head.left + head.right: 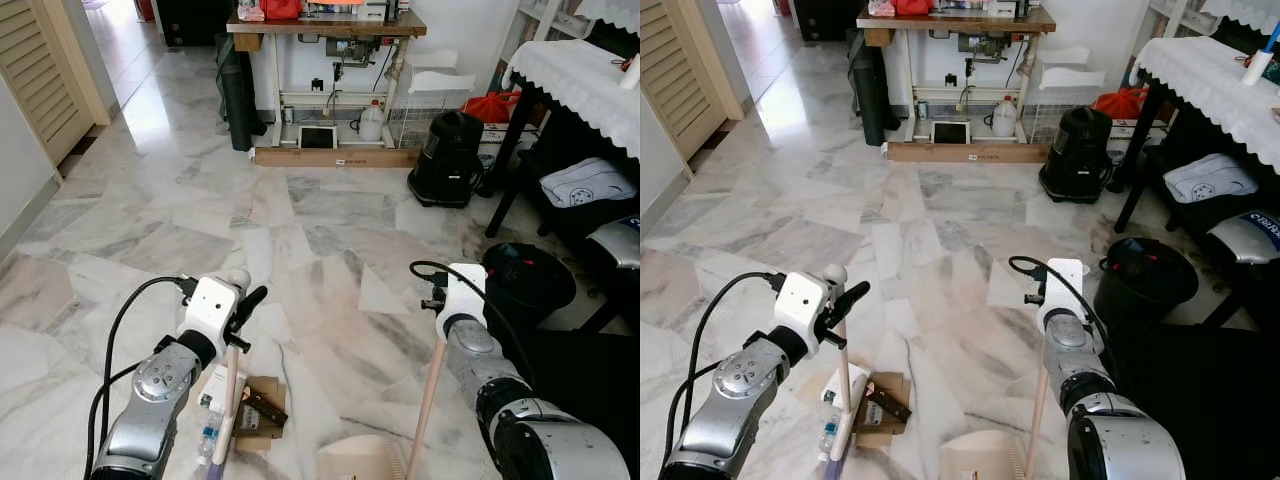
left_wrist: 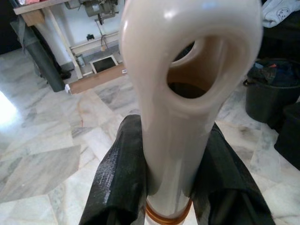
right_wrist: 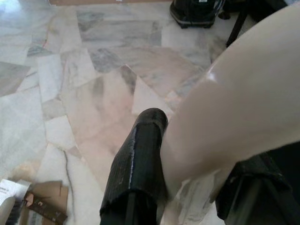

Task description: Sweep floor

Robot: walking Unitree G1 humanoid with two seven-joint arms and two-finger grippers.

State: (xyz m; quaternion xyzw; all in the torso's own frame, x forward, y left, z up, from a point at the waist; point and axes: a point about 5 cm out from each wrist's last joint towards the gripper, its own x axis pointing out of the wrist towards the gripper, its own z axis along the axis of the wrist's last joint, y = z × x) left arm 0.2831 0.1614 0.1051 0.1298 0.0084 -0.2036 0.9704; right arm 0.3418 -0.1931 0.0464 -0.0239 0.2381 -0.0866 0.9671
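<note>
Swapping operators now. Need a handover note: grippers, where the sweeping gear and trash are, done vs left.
Left gripper shut on the broom handle; broom head sits by the litter.
Right gripper shut on the dustpan handle; dustpan on the marble floor in front of the robot.
Litter: flattened cardboard and small packets by the broom, outside the pan.
Done: both tools gripped.
Left: sweep litter into pan.

home | marble floor [image 1: 330, 230] | sewing table [image 1: 325, 25] | lace-covered table [image 1: 580, 75]
</note>
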